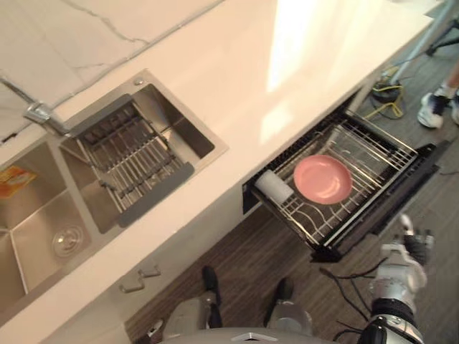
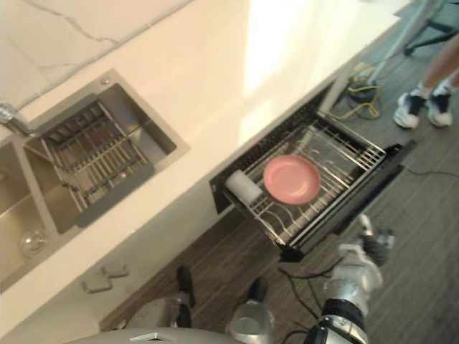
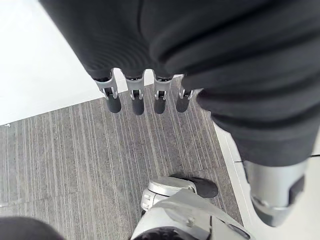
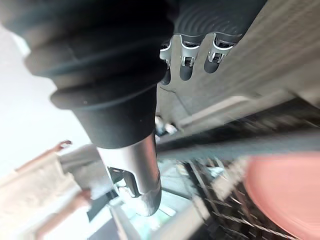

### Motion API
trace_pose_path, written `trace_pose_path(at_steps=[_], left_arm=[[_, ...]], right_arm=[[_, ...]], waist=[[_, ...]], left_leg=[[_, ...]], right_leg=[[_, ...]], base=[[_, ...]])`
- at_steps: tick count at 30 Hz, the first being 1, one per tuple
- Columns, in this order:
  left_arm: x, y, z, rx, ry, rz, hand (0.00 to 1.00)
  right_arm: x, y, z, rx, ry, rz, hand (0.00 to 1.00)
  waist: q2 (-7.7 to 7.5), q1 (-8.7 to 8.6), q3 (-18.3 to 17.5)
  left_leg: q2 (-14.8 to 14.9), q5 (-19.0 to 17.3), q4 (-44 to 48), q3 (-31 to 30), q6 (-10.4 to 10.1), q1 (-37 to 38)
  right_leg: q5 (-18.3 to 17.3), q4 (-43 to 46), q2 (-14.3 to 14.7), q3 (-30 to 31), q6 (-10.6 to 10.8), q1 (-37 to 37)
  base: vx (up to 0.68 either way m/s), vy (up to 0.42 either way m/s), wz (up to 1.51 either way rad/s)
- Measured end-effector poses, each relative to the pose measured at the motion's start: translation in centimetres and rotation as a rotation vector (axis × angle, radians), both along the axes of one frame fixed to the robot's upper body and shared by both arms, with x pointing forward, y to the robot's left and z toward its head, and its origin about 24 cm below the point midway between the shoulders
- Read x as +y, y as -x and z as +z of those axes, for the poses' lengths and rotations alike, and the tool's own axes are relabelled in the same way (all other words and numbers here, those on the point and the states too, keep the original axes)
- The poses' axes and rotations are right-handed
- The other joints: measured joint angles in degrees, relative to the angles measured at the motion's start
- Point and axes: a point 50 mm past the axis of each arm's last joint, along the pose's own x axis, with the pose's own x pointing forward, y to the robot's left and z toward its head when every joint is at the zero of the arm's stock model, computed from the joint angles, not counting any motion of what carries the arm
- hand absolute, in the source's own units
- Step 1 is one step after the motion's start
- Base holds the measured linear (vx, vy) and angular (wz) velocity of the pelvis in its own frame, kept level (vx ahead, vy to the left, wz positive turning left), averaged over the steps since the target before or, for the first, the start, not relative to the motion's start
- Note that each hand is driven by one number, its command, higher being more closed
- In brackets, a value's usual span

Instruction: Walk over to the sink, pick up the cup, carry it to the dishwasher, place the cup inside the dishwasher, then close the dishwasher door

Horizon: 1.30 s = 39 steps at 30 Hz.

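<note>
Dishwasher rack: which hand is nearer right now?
Right. The right hand hangs beside the pulled-out dishwasher rack, off its outer front corner, not touching. The left hand hangs over the floor, away from the rack.

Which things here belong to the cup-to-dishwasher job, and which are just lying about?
Job: white cup lying in the open dishwasher, sink, right hand, left hand.
Lying about: pink plate, drainer rack, orange packet, person's shoes.
</note>
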Motion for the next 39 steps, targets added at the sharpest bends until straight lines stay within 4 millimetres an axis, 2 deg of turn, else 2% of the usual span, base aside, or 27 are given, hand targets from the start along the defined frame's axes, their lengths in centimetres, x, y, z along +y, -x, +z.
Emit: trace_pose_path(at_steps=[3,8,11,15,16,18,23,24,27,29,32,34,37,39], left_arm=[[-0.4,0.6,-0.1,0.011,0.018,-0.026,0.00],[-0.6,1.0,-0.2,0.036,0.012,-0.141,0.00],[-1.1,1.0,-0.2,0.034,0.034,-0.172,0.00],[-2.1,1.4,-0.4,0.050,0.058,-0.210,0.00],[-2.1,1.8,-0.4,0.066,0.060,-0.212,0.00],[-2.1,2.3,-0.4,0.084,0.060,-0.218,0.00],[-2.7,2.9,-0.5,0.103,0.078,-0.219,0.00],[-2.8,3.0,-0.5,0.105,0.081,-0.218,0.00],[-2.9,3.0,-0.6,0.104,0.087,-0.218,0.00],[-2.9,3.0,-0.6,0.103,0.089,-0.218,0.00],[-3.2,3.1,-0.6,0.105,0.094,-0.216,0.00],[-3.4,3.5,-0.6,0.113,0.101,-0.218,0.00],[-3.4,3.9,-0.6,0.119,0.108,-0.217,0.00],[-3.6,4.2,-0.6,0.120,0.119,-0.228,0.00]], right_arm=[[0.7,-0.2,-0.9,0.048,-0.025,0.005,0.00],[1.0,-1.2,-0.3,0.067,0.020,0.068,0.00],[1.5,-2.2,0.2,0.068,0.038,0.110,0.00],[1.6,-4.3,2.1,0.114,0.139,0.210,0.00],[1.8,-5.1,2.7,0.117,0.152,0.234,0.00],[2.4,-6.0,3.1,0.113,0.149,0.267,0.00],[3.6,-7.4,3.6,0.117,0.144,0.343,0.00],[3.6,-7.5,3.7,0.117,0.144,0.348,0.00],[3.9,-8.0,4.0,0.122,0.147,0.375,0.00],[3.7,-8.0,4.2,0.124,0.151,0.383,0.00],[3.4,-8.5,4.8,0.132,0.162,0.391,0.00],[3.4,-9.5,5.4,0.135,0.151,0.393,0.00],[2.9,-10.4,6.4,0.155,0.181,0.402,0.00],[2.6,-11.2,7.6,0.140,0.186,0.392,0.00]], waist=[[0.35,0.07,0.24],[0.87,-0.09,0.40],[1.77,-0.55,0.46],[4.80,-0.40,0.48],[5.80,-0.28,0.26],[6.07,-0.10,0.11],[6.72,0.29,-0.37],[6.95,0.32,-0.53],[7.04,0.44,-0.56],[7.04,0.41,-0.56],[6.67,1.17,-0.29],[6.56,1.73,-0.20],[7.52,2.61,0.03],[8.16,3.26,0.51]], left_leg=[[-0.64,0.38,0.09,-1.37,-0.96,0.08],[-0.93,1.54,0.11,-2.32,-3.18,0.17],[-0.93,2.63,0.12,-2.68,-4.74,0.24],[-0.52,2.10,0.11,-3.93,-4.54,-0.11],[-0.18,1.00,0.09,-3.82,-3.03,-0.07],[-0.03,0.58,-0.10,-3.62,-2.45,-0.20],[0.33,0.79,0.09,-3.78,-2.52,-0.36],[0.43,1.71,0.10,-3.92,-2.88,-0.38],[0.41,3.58,0.13,-4.74,-1.59,-0.42],[-0.15,4.43,0.13,-5.59,-2.54,-0.44],[-1.61,7.73,0.13,-5.62,-3.91,-0.90],[-2.20,10.43,0.13,-5.80,-3.95,-1.35],[-2.39,12.90,0.13,-7.48,-2.28,-3.06],[-2.39,13.94,0.12,-8.70,-2.00,-4.08]], right_leg=[[-1.38,1.70,-1.14,-1.76,0.44,0.62],[-1.92,2.83,-1.77,-2.45,0.56,0.73],[-2.13,2.83,-1.81,-3.51,0.48,1.42],[-2.74,3.09,-1.48,-5.11,0.14,1.58],[-2.51,2.96,-0.74,-5.09,-0.10,1.62],[-1.97,2.59,-0.49,-5.15,-0.43,1.62],[-2.09,3.45,-0.42,-6.03,-0.70,1.71],[-2.20,3.83,-0.46,-6.27,-0.71,1.73],[-3.68,6.35,-1.39,-7.15,-0.14,1.59],[-4.98,8.07,-2.60,-8.14,0.08,1.62],[-6.09,9.82,-4.09,-8.89,0.24,1.48],[-6.25,10.16,-4.77,-9.56,0.01,1.50],[-6.56,10.85,-4.83,-11.51,-0.48,0.97],[-7.08,11.79,-5.24,-11.68,-1.33,0.22]], base=[[0.06,0.003,0.28],[0.01,-0.019,0.09],[-0.09,-0.019,0.15],[-0.13,-0.002,0.11],[-0.12,-0.014,-0.03],[-0.07,-0.020,-0.02],[-0.01,-0.034,0.08],[0.05,-0.042,0.13],[0.04,-0.049,0.19],[0.03,-0.045,0.26],[-0.04,-0.049,0.20],[-0.11,-0.057,0.19],[-0.15,-0.067,0.31],[-0.16,-0.040,0.23]])
